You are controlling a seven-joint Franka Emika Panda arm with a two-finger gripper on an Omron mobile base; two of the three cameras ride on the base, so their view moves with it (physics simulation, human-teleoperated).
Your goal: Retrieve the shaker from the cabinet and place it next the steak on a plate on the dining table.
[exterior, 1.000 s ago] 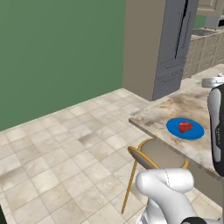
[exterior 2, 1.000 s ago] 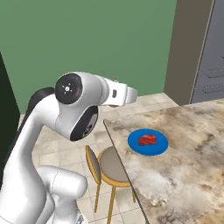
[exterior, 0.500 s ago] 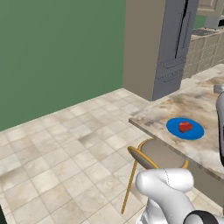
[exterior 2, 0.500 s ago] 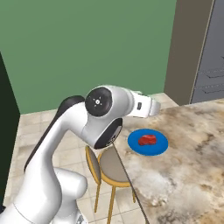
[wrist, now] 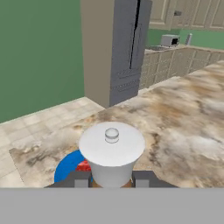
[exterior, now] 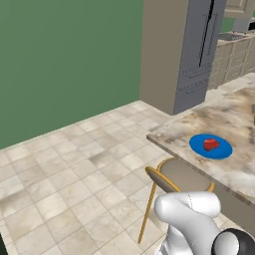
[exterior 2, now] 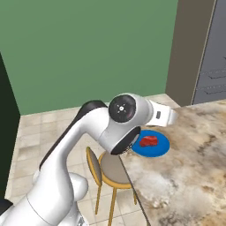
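One small shaker with a flat white-grey cap [wrist: 111,148] sits pinched in my claw [wrist: 111,179], hovering above the round blue plate [wrist: 70,168] and red steak chunk [wrist: 84,166] on the marbled brown counter [wrist: 175,127]. Retrieval looks done; I judge only setting it down remains. Base views show plate [exterior: 211,146] and steak [exterior: 211,144] plainly.

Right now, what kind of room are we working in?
It looks like a home kitchen with a dining area. A marble-topped dining table carries a blue plate with a steak, a gold-legged stool stands at its edge, and beige cabinets line the far wall beside a tall grey unit.
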